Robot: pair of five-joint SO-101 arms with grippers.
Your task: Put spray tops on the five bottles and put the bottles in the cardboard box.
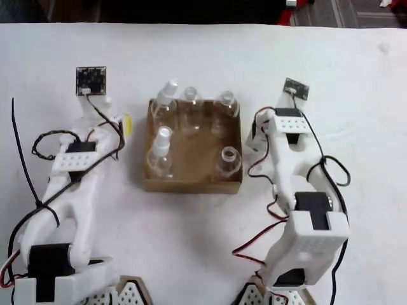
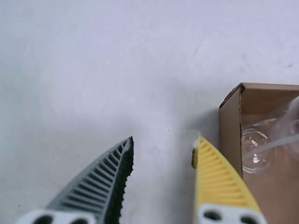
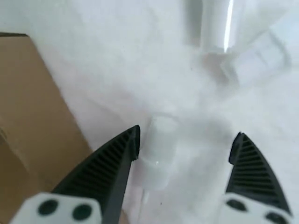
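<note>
The cardboard box [image 1: 193, 184] sits mid-table with several clear bottles standing in it. Two bottles on its left side, one at the back [image 1: 165, 100] and one at the front [image 1: 160, 152], wear white spray tops. Three others [image 1: 227, 160] have bare necks. My left gripper [image 2: 164, 140] is open over bare table just outside the box's left wall [image 2: 230, 135], nothing between its fingers. My right gripper [image 3: 188, 132] is open beside the box's right wall [image 3: 32, 116], low over a white spray top [image 3: 159, 151] lying on the table between its fingers. More spray tops [image 3: 215, 25] lie just beyond.
The white table [image 1: 191, 51] has free room behind and in front of the box. Loose cables [image 1: 44, 143] trail around both arms. The arm bases [image 1: 305, 248] stand at the near edge.
</note>
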